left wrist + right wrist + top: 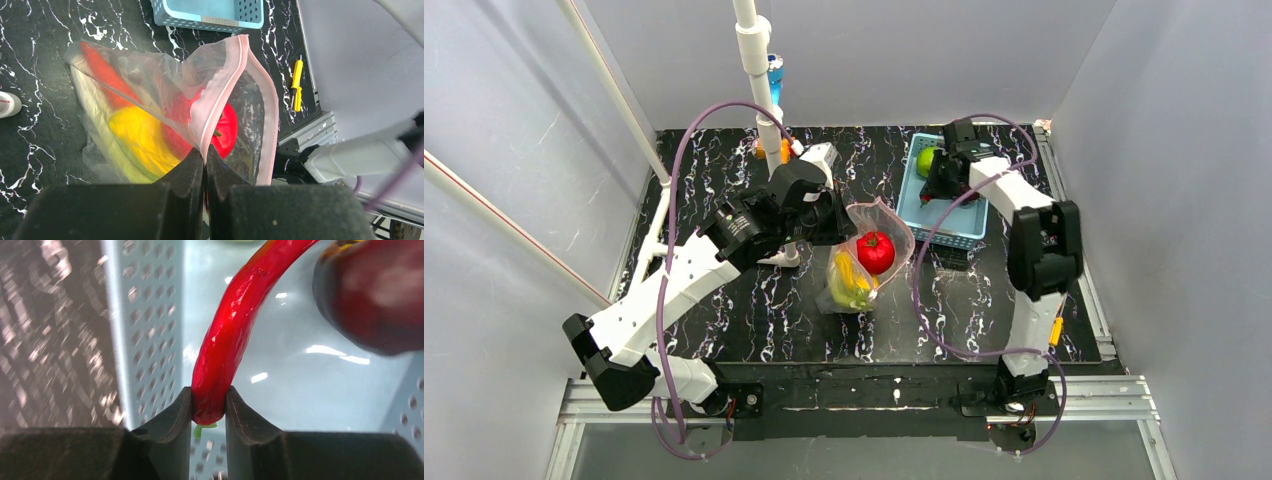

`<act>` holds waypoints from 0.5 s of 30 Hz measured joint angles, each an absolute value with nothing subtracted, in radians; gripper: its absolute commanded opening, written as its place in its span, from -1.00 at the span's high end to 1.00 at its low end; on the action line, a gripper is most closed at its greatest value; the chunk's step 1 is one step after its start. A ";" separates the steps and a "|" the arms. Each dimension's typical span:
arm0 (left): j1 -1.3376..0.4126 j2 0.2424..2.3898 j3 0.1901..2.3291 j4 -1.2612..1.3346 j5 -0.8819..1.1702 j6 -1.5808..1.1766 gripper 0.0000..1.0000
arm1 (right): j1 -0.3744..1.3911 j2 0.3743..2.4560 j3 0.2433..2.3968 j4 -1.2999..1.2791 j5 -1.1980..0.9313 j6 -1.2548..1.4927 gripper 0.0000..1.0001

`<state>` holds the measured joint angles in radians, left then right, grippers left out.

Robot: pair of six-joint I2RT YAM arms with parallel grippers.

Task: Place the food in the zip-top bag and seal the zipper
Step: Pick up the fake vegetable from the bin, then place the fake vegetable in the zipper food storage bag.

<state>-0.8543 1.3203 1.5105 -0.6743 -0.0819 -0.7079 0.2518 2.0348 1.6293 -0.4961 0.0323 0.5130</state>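
The clear zip-top bag (856,262) lies mid-table with its mouth held open. Inside it are a red tomato (875,250), a yellow fruit (140,140), a pale green leek (97,130) and an orange-red piece (102,72). My left gripper (205,152) is shut on the near lip of the pink zipper strip (220,95) and holds it up. My right gripper (208,405) is inside the light-blue basket (964,225), shut on the stem end of the red chilli (225,340). A dark maroon fruit (375,290) lies beside the chilli. A green fruit (925,160) sits in the basket's far corner.
A white pipe post (759,70) stands at the back, with a blue bottle (775,75) behind it and an orange item (782,150) at its foot. A small white container (7,104) sits left of the bag. A yellow tool (297,85) lies by the right rail.
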 measured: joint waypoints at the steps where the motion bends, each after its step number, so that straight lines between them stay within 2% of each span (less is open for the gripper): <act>1: -0.854 1.320 1.510 -0.674 -0.085 -0.707 1.00 | 0.252 1.979 1.590 -0.493 0.000 0.499 0.82; 7: -0.854 1.313 1.496 -0.658 -0.098 -0.695 1.00 | 0.254 1.683 1.442 -0.469 -0.220 0.438 0.84; 15: -0.854 1.312 1.483 -0.636 -0.098 -0.679 1.00 | 0.260 1.450 1.378 -0.573 -0.536 0.377 0.80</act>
